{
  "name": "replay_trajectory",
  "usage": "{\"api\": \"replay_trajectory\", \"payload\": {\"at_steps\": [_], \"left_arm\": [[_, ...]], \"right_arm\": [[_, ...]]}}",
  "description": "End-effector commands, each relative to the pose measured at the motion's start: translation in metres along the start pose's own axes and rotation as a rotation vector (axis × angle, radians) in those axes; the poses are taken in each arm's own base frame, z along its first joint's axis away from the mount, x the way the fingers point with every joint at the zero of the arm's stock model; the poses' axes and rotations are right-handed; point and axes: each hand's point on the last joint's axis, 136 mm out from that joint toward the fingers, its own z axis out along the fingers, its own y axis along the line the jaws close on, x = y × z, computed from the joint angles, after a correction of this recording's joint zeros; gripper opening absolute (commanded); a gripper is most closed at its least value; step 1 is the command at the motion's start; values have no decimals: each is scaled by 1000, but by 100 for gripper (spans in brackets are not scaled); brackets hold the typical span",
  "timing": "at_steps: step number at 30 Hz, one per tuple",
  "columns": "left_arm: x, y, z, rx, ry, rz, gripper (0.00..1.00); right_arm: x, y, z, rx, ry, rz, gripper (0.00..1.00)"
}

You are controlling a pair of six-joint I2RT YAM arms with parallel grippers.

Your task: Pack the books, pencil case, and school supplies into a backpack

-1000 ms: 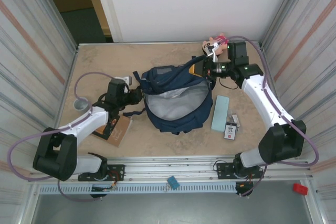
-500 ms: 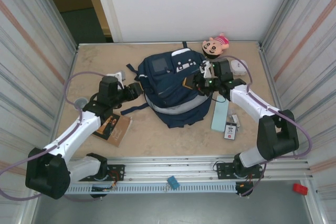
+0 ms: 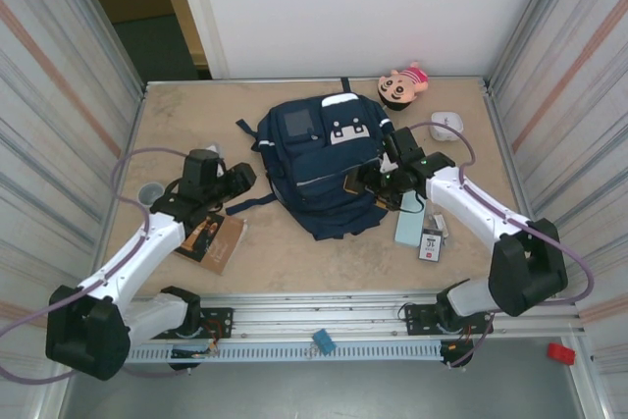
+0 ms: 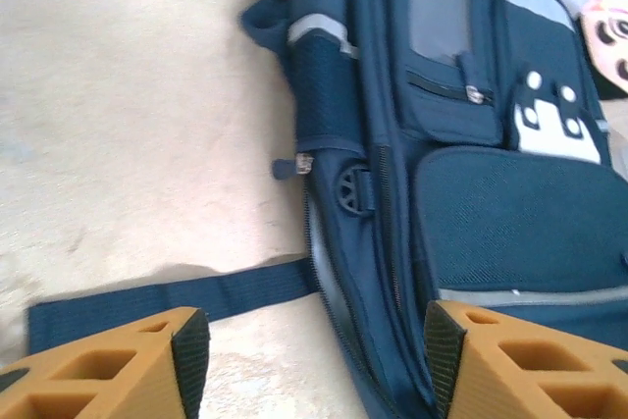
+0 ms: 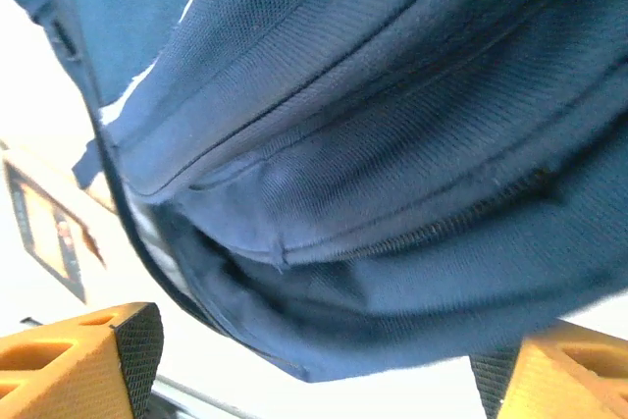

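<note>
The navy backpack (image 3: 322, 159) lies flat in the middle of the table, its white-patched pocket facing up. My left gripper (image 3: 242, 180) stands open at the bag's left side; the left wrist view has its fingers (image 4: 186, 355) straddling the zipper edge of the backpack (image 4: 471, 213) and a strap (image 4: 167, 296), gripping nothing. My right gripper (image 3: 364, 180) is open against the bag's right side, with blue backpack (image 5: 373, 144) fabric between its spread fingertips (image 5: 132, 345). The tan book (image 3: 212, 237) lies under my left arm. The teal pencil case (image 3: 409, 221) and the white school supplies pack (image 3: 431, 242) lie right of the bag.
A grey cup (image 3: 149, 193) stands at the left edge. A pink plush toy (image 3: 402, 88) and a white object (image 3: 446, 126) sit at the back right. Corrugated walls close in both sides, and a metal rail (image 3: 324, 306) runs along the near edge.
The bag's lifted flap, which showed grey lining, has dropped shut and the bag lies flat. Both grippers have opened, let go of the fabric and drawn back toward the bag's sides.
</note>
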Motion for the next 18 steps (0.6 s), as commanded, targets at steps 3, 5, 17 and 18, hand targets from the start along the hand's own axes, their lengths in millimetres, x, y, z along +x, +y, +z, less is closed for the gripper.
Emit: {"api": "replay_trajectory", "payload": {"at_steps": [3,5,17,18], "left_arm": [[9,41,-12,-177,61,-140,63],[13,53,-12,-206,75,-154,64],[35,121,5,-293,108,-277,77],[38,123,10,-301,126,-272,78]], "right_arm": [[14,-39,-14,208,-6,-11,83],[15,-34,-20,215,-22,-37,83],[4,84,-39,-97,-227,-364,81],[2,89,-37,-113,-235,-372,81]]}}
